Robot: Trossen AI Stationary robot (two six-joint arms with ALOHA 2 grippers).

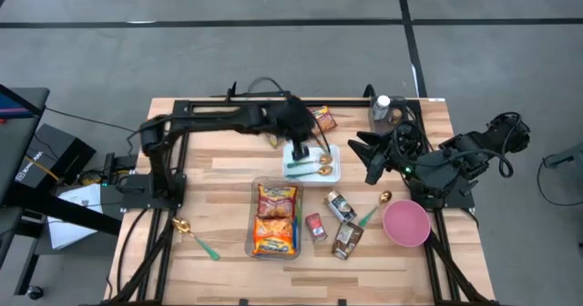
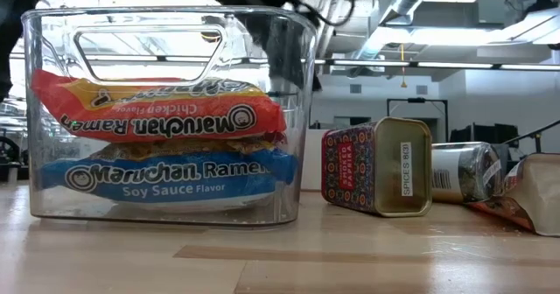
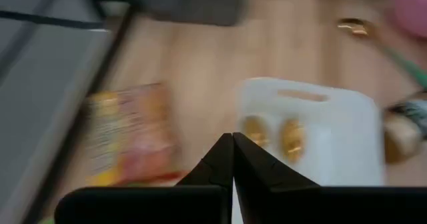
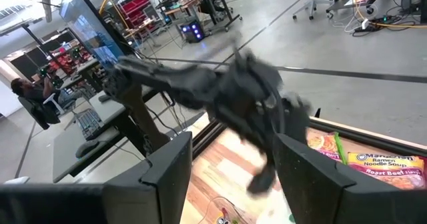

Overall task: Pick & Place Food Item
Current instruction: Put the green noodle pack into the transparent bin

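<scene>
Several ramen packs (image 1: 275, 219) lie stacked in a clear bin (image 2: 306, 110) at the table's middle. A white tray (image 1: 333, 171) beyond it holds gold spoons with green handles (image 1: 310, 167). My left gripper (image 1: 300, 151) hangs shut and empty over the tray's left end; in its wrist view its fingertips (image 3: 232, 144) meet above the tray (image 3: 333, 117). My right gripper (image 1: 369, 157) waits open and empty, raised to the right of the tray, its fingers (image 4: 167, 177) apart. A small orange packet (image 1: 323, 118) lies at the far edge.
A pink bowl (image 1: 405, 223) sits at the right, with a spoon (image 1: 375, 208) beside it. Spice tins and small packs (image 1: 339, 224) lie right of the bin; one tin (image 2: 376, 167) lies on its side. A bottle (image 1: 382, 108) stands at the far edge. Another spoon (image 1: 195, 238) lies near left.
</scene>
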